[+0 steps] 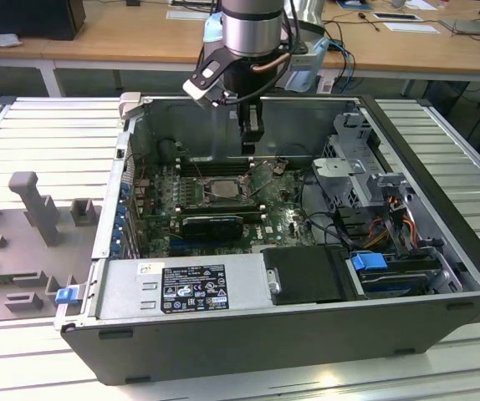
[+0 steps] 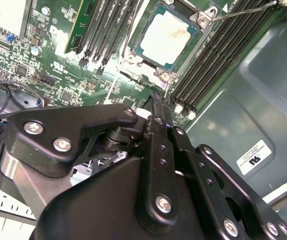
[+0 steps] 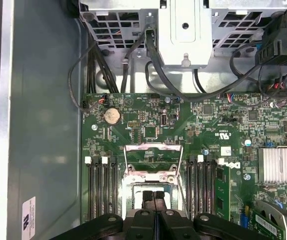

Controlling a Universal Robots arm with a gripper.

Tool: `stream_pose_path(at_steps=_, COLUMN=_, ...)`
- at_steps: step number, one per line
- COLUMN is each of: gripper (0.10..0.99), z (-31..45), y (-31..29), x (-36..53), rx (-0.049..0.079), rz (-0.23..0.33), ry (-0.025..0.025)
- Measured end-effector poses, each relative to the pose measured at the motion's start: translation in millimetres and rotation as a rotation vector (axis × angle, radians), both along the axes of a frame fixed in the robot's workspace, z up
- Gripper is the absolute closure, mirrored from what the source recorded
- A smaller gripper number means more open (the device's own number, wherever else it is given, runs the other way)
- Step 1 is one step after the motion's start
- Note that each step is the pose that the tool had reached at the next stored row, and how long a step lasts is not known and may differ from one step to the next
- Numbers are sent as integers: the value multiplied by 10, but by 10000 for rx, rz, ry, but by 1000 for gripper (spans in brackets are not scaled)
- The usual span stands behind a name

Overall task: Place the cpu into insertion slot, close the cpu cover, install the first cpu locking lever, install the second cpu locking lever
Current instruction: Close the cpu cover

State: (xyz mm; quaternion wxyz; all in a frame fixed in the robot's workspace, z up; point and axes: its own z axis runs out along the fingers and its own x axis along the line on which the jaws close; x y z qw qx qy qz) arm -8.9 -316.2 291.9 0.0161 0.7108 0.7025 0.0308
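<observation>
The cpu point(image 2: 166, 31) lies flat in the insertion slot point(image 1: 222, 190), its pale metal face up, ringed by the dark socket frame point(image 2: 139, 36). The cpu cover point(image 3: 153, 146), a thin silver frame, stands swung open off the socket towards the drive cage. A thin wire locking lever point(image 2: 243, 10) stands out free beside the socket. My gripper point(image 1: 252, 147) hangs above the socket's far edge inside the case, fingers shut together on nothing. In both wrist views the black fingers point(image 3: 154, 196) point(image 2: 157, 102) are pressed together, hiding part of the socket in the first wrist view.
Black memory slots point(image 3: 99, 187) flank the socket. A metal drive cage point(image 1: 353, 154) and cable bundles point(image 3: 133, 60) fill the exterior view's right. A labelled power supply point(image 1: 190, 288) lies along the near case wall. A silver heatsink point(image 3: 281, 165) sits nearby.
</observation>
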Motion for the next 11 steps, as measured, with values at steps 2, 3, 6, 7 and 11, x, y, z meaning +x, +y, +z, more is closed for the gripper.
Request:
stream_pose_path(at_steps=2, gripper=980, z=16, y=1, x=3, rx=1, rz=-1, ry=0)
stream_pose_path(at_steps=3, gripper=980, z=21, y=1, x=4, rx=1, rz=-1, ry=0)
stream_pose_path(at_steps=6, gripper=980, z=43, y=2, x=9, rx=1, rz=0, ry=0)
stream_pose_path(at_steps=7, gripper=980, z=52, y=2, x=12, rx=1, rz=-1, ry=0)
stream_pose_path(at_steps=11, gripper=980, z=80, y=3, x=21, rx=1, rz=0, ry=0)
